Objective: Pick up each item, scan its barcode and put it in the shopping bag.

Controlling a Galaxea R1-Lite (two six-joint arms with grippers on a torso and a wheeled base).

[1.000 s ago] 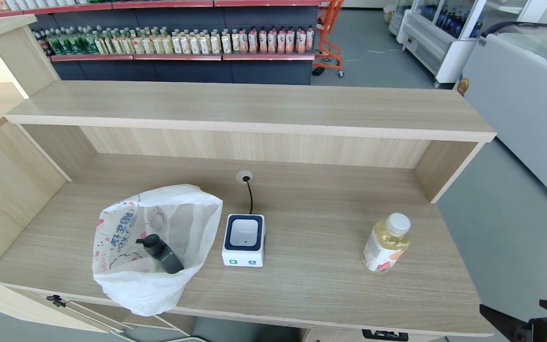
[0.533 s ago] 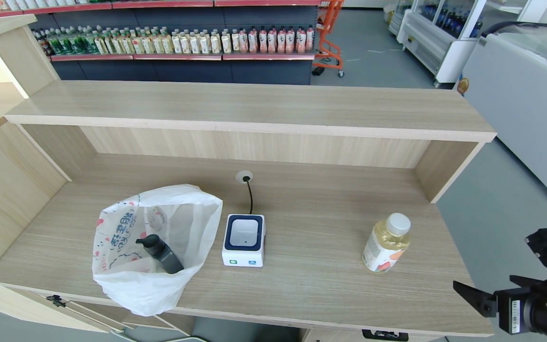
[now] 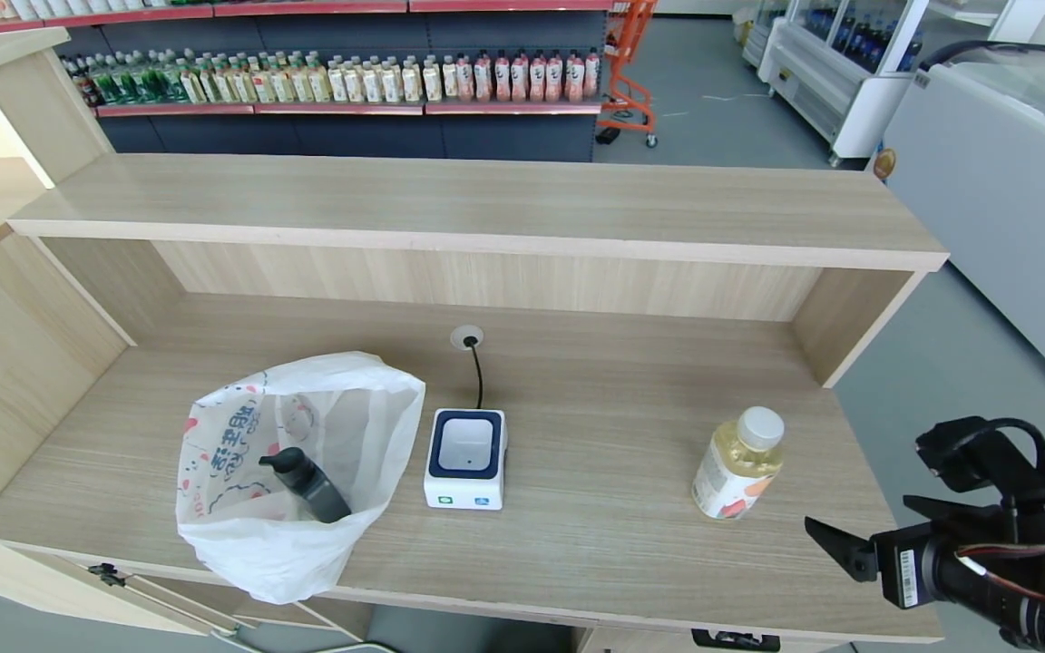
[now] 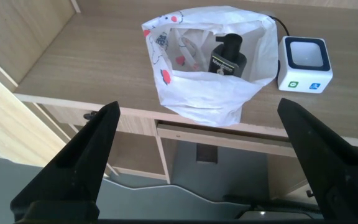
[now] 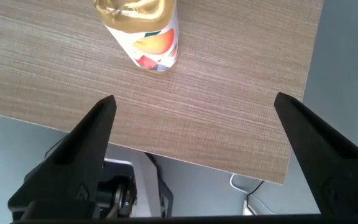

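Observation:
A bottle (image 3: pixel 738 464) of yellowish drink with a white cap stands upright at the right of the wooden counter (image 3: pixel 604 535); it is also in the right wrist view (image 5: pixel 143 31). My right gripper (image 3: pixel 867 524) (image 5: pixel 194 106) is open and empty, off the counter's front right corner, short of the bottle. A white shopping bag (image 3: pixel 296 453) (image 4: pixel 197 93) sits at the front left with a dark pump bottle (image 3: pixel 309 485) (image 4: pixel 227 56) inside. The scanner (image 3: pixel 465 456) (image 4: pixel 304 63) stands just right of the bag. My left gripper (image 4: pixel 199 109) is open and empty, out in front of the counter edge by the bag.
A raised shelf (image 3: pixel 477 204) runs along the back of the counter, with side walls at both ends. The scanner's cable (image 3: pixel 477 372) runs to a grommet behind it. A chest freezer (image 3: pixel 1003 199) stands to the right, beyond the counter.
My right arm has moved left from the lower right corner toward the counter's front right corner. Bottle, bag and scanner have not moved.

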